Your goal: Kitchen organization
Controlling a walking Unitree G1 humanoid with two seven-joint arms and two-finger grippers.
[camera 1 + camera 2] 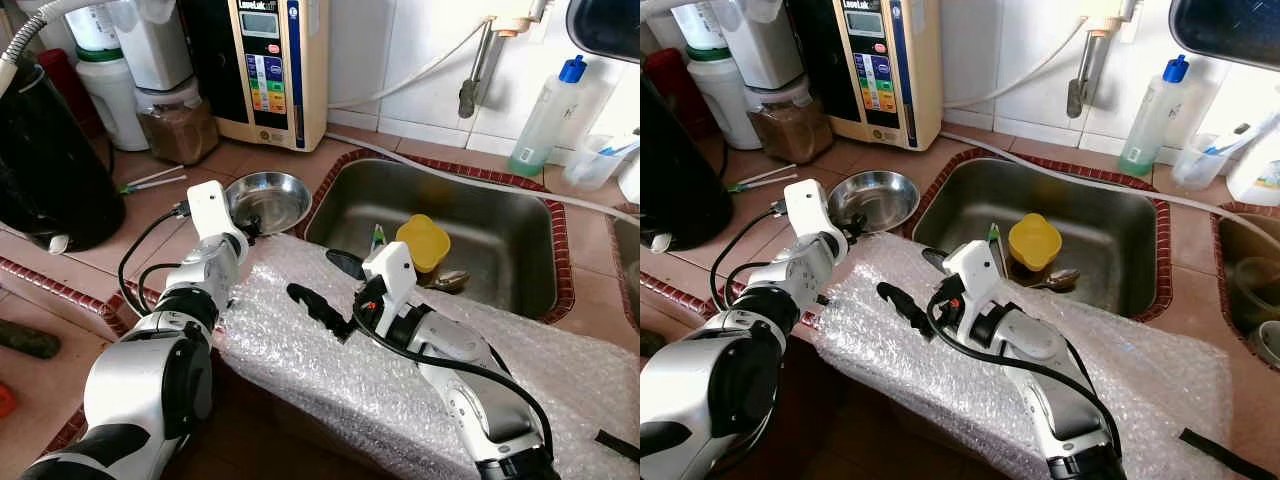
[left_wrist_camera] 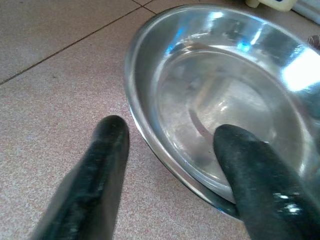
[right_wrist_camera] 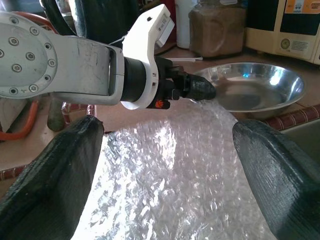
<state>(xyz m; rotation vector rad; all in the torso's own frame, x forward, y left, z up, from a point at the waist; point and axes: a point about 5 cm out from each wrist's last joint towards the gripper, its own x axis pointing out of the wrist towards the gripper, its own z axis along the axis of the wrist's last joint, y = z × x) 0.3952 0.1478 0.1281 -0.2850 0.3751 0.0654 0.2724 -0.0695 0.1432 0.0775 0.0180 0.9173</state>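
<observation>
A shallow steel bowl [image 1: 268, 200] sits on the tiled counter just left of the sink [image 1: 520, 215]. My left gripper [image 1: 252, 226] is open at the bowl's near rim. In the left wrist view one finger [image 2: 107, 150] rests outside on the tile and the other [image 2: 250, 165] is inside the bowl [image 2: 225, 100]. My right gripper [image 1: 311, 274] is open and holds nothing. It hovers over a sheet of bubble wrap [image 1: 330, 370] on the counter's front edge and points toward the left arm [image 3: 75, 60]. In the sink lie a yellow container [image 1: 423, 242] and a spoon [image 1: 448, 280].
A black pot [image 1: 45, 170] stands at the left. Along the back wall stand a water machine [image 1: 265, 70] and a jar of brown powder [image 1: 178, 125]. A blue-capped bottle [image 1: 545, 120] is behind the sink. Two sticks [image 1: 155, 180] lie near the bowl.
</observation>
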